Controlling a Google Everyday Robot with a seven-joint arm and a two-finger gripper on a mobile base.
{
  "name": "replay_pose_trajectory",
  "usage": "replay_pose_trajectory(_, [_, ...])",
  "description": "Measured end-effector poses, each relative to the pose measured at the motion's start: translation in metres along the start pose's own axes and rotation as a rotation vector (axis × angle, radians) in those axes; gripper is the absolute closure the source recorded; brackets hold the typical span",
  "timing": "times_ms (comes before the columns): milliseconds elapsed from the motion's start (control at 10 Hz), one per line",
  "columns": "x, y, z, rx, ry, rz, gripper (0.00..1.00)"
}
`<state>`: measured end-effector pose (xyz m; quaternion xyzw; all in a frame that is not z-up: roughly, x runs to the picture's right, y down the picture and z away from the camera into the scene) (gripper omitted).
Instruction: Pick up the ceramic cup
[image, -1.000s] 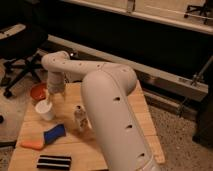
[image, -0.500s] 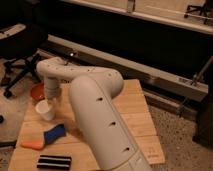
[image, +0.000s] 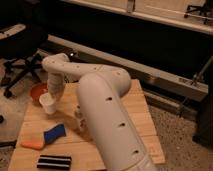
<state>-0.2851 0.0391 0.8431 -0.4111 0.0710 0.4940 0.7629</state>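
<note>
The ceramic cup (image: 48, 104) is small, plain and white, and stands near the left edge of the wooden table (image: 135, 112). The orange-red bowl (image: 36, 91) sits just behind and left of it. My gripper (image: 53, 93) hangs at the end of the white arm (image: 105, 110), directly above the cup's rim and reaching it from the back right. The lower end of the gripper blends into the cup, so any contact between them is unclear.
A small white bottle (image: 80, 119) stands mid-table, partly hidden by the arm. A blue sponge (image: 53, 134), an orange object (image: 31, 144) and a black striped block (image: 53, 161) lie at the front left. An office chair (image: 20, 55) stands to the left.
The arm's large link has shifted slightly back to the right, uncovering part of the bottle. The gripper stays over the cup, which has moved back and a little to the right.
</note>
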Motion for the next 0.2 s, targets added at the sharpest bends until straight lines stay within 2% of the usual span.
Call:
replay_pose_trajectory(100, [0.006,-0.008,-0.028,-0.035,-0.057,0.004,1.00])
replay_pose_trajectory(200, [0.015,-0.013,-0.048,-0.062,-0.094,0.009,1.00])
